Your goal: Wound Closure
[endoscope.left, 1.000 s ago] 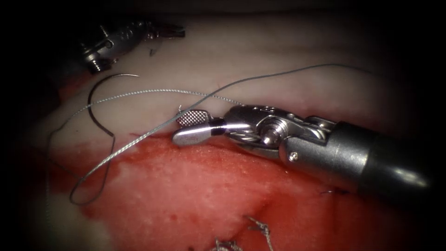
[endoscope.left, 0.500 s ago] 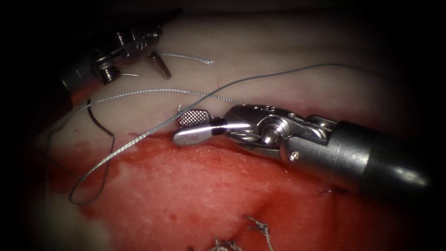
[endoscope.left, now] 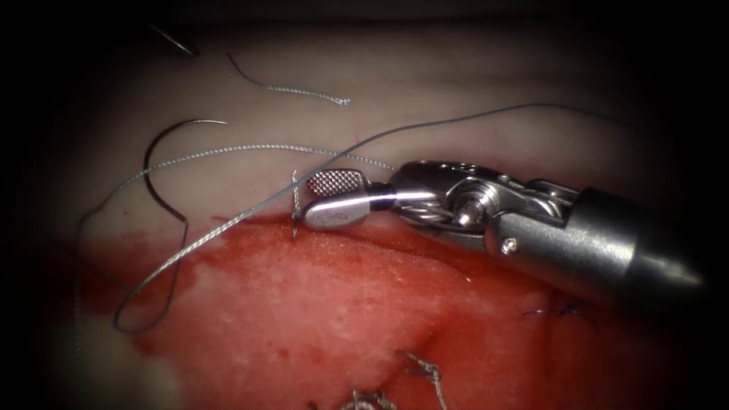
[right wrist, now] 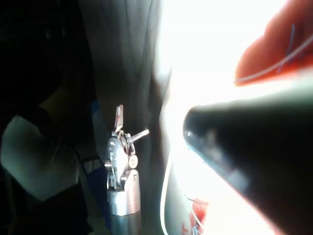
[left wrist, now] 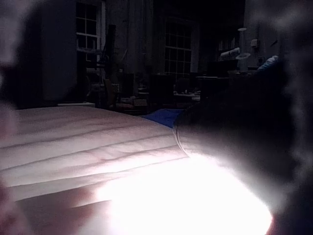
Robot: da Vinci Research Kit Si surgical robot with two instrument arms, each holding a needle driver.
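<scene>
Endoscope view: the right tool point(endoscope.left: 328, 199) reaches in from the right, its shaft sloping down to the lower right and its wrist laid nearly level, fingers point(endoscope.left: 334, 212) pointing left at the upper edge of the cut. The fingers are parted, the ridged face of the upper one on show, and nothing sits between them. Just off their tips a short thread stub point(endoscope.left: 295, 203) stands upright at the rim of the cut, close to the tips but not gripped.

The needle point(endoscope.left: 156, 171) lies free on the pale tissue point(endoscope.left: 456, 83), well to the left of the right tool, above the cut's upper edge. Its curve bulges left; one end points right at the top of the arc, the other runs down and right toward the red fluid point(endoscope.left: 319, 304). Whether either end sits in the tissue cannot be made out.

The thread point(endoscope.left: 250, 148) trails from the needle's lower end into a loop over the red area, then sweeps up and right in long strands, passing above the right tool. A separate cut piece of thread point(endoscope.left: 296, 91) lies higher on the tissue, apart from everything.

In the right wrist view the left tool point(right wrist: 129, 128) stands upright, away from the tissue, fingers spread wide and holding nothing.
</scene>
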